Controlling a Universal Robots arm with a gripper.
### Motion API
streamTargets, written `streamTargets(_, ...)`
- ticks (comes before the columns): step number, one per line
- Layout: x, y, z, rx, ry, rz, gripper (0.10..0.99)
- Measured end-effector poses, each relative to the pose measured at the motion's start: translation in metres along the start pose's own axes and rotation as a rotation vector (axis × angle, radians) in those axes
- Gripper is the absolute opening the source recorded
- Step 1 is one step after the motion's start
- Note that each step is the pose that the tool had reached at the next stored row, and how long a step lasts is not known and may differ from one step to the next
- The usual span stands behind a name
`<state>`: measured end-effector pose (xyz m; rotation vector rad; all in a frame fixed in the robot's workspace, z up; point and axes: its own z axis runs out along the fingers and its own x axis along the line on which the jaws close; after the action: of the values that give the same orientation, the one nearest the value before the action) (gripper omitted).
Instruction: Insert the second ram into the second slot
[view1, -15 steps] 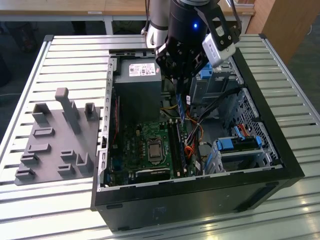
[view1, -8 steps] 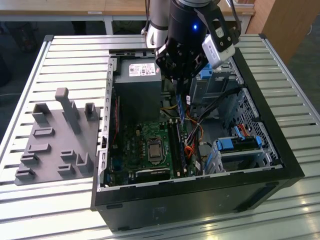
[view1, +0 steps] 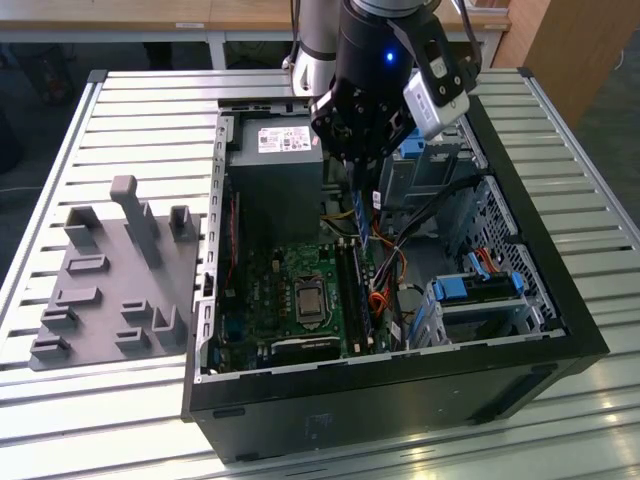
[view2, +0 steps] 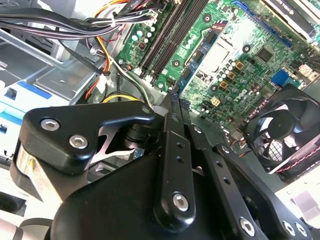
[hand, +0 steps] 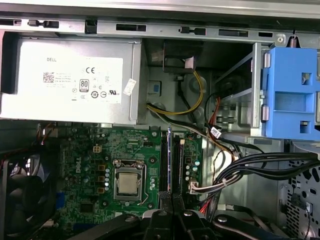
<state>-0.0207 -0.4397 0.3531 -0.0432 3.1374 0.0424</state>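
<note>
Inside PC case (view1: 400, 405) — second ram (hand: 169, 160).

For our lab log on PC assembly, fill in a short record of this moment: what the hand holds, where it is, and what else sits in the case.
Hand: the hand is shut on the second ram, over the motherboard
Second ram: edge-on in the first wrist view, running along the black memory slots; whether it is seated cannot be told
Case: open computer case on a slatted table
Inside: power supply, processor socket, blue drive-bay bracket, fan
</note>
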Motion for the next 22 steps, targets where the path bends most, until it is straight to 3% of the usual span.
streamTargets(22, 0.0, -0.0001, 0.0054, 0.0, 0.0, 0.0, 0.114)
